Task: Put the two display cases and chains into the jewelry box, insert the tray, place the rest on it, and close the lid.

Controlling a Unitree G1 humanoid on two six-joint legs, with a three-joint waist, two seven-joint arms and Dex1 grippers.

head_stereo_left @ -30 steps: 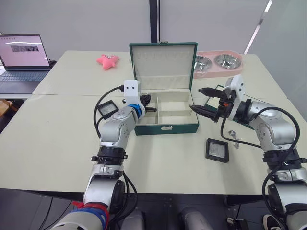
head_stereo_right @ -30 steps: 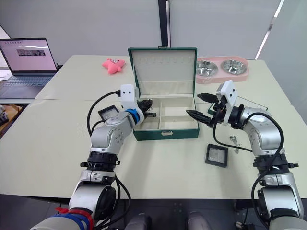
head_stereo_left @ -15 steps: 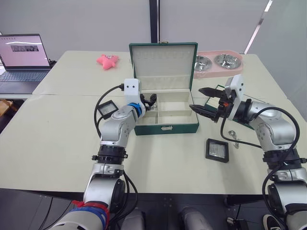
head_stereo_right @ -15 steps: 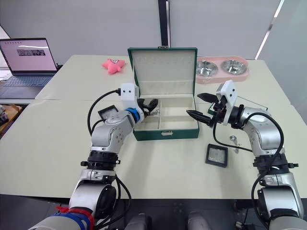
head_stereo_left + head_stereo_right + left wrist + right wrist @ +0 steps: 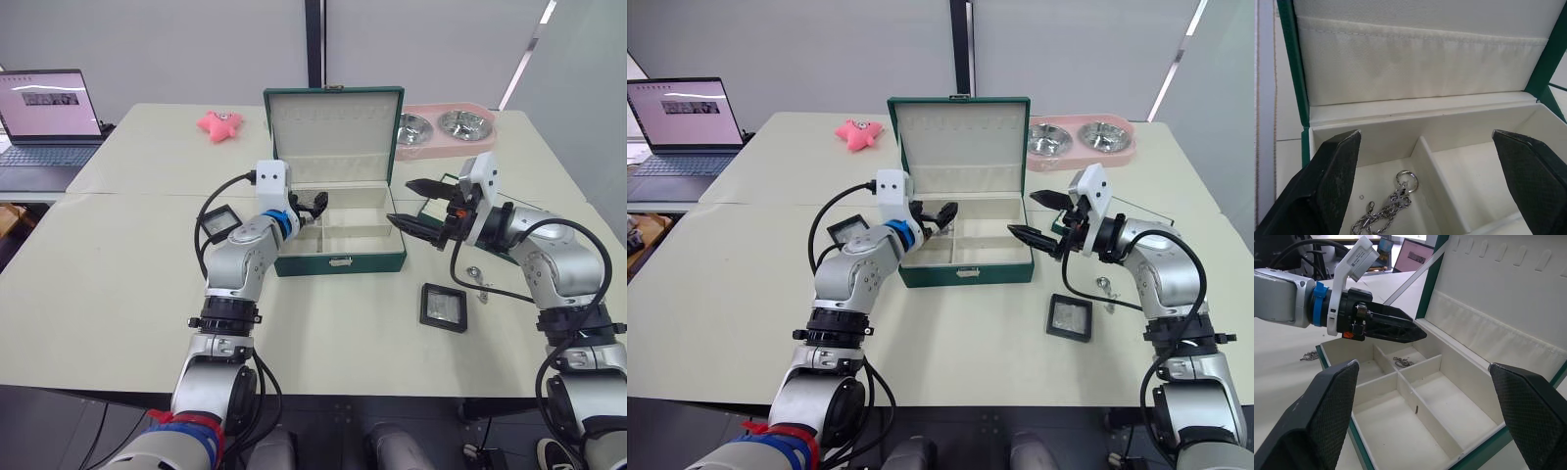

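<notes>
The large dark green rectangular jewelry box [image 5: 338, 230] with cream lining stands open at the middle of the pale table [image 5: 118, 284], its hinged lid [image 5: 333, 122] upright at the back. The left gripper [image 5: 312, 206] hangs over the box's back left compartment, its two black fingers spread wide and empty. Below it in that compartment lies a thin silver chain [image 5: 1386, 210] with a small ring at one end. The right gripper [image 5: 419, 206] hovers just outside the box's right wall, jaws also spread, holding nothing.

One small square display case [image 5: 443, 306] with a black frame and clear top lies on the table in front of the box's right corner; another black-framed case [image 5: 218, 221] lies just left of the box, partly hidden by the left arm. More silver chain [image 5: 477, 276] rests right of the box, beneath the right forearm. A further bit of chain [image 5: 1308, 356] lies on the table left of the box.

Behind the box to the right sits a pink double-bowl feeder [image 5: 446, 127]; behind to the left, a pink star-shaped toy [image 5: 219, 123]; far left, an open laptop [image 5: 44, 122].
</notes>
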